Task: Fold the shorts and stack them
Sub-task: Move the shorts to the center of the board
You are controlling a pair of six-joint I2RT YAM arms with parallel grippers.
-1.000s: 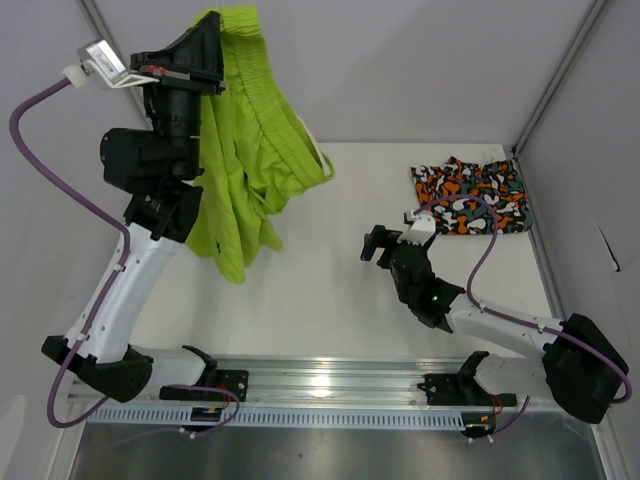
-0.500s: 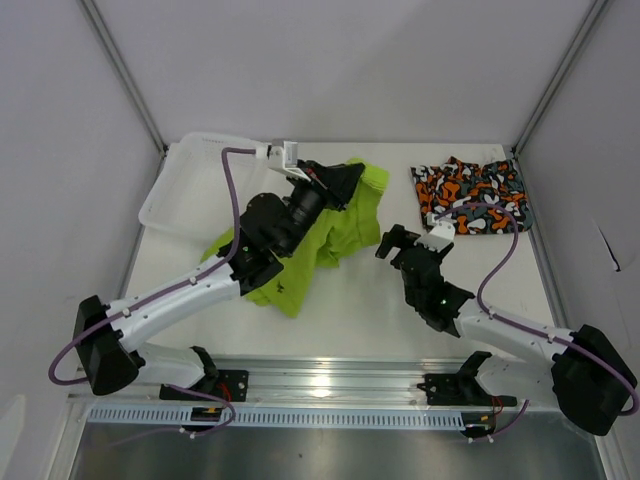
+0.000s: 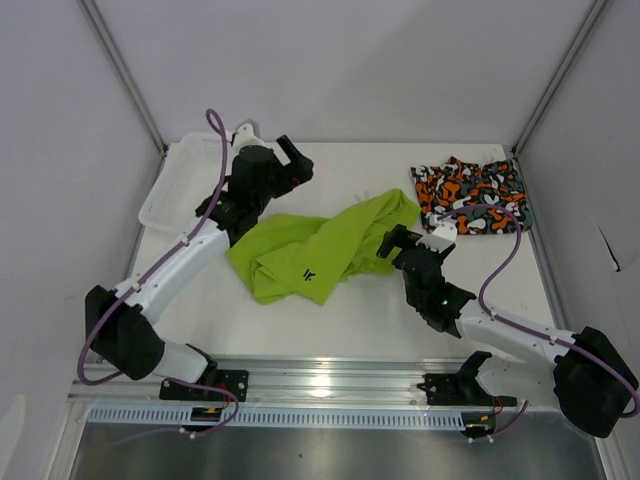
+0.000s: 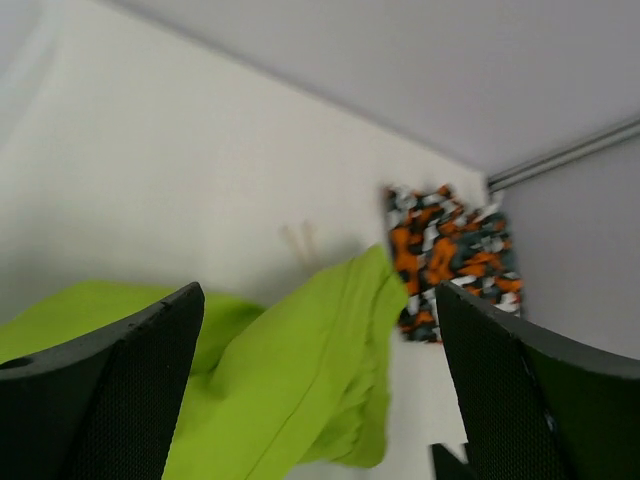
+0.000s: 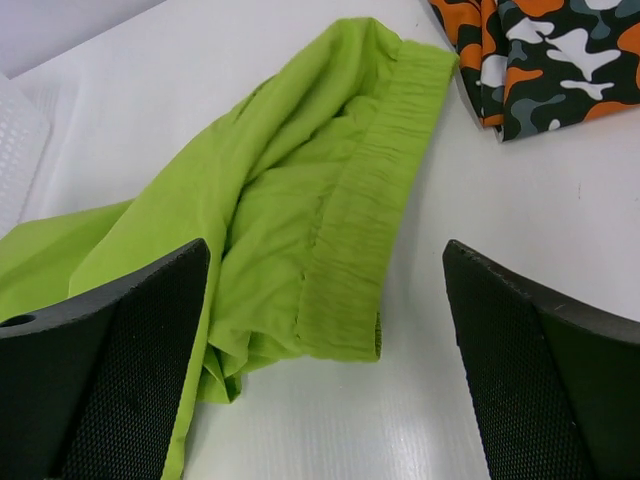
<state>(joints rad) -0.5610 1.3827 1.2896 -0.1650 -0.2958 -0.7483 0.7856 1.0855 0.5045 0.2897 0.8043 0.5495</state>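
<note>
Lime green shorts [image 3: 318, 248] lie crumpled centrally, camo shorts [image 3: 470, 195] folded at far right. Left gripper [image 3: 295, 162] and right gripper [image 3: 393, 243] both stand fingers apart, empty. The right appears just clear of the green waistband.

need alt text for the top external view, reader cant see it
Crumpled lime green shorts lie mid-table between two robot arms, both with open, empty jaws. The left gripper hovers beyond the shorts near a white mesh basket; the right gripper sits at their right end. Camo shorts lie in the far right corner.
</note>
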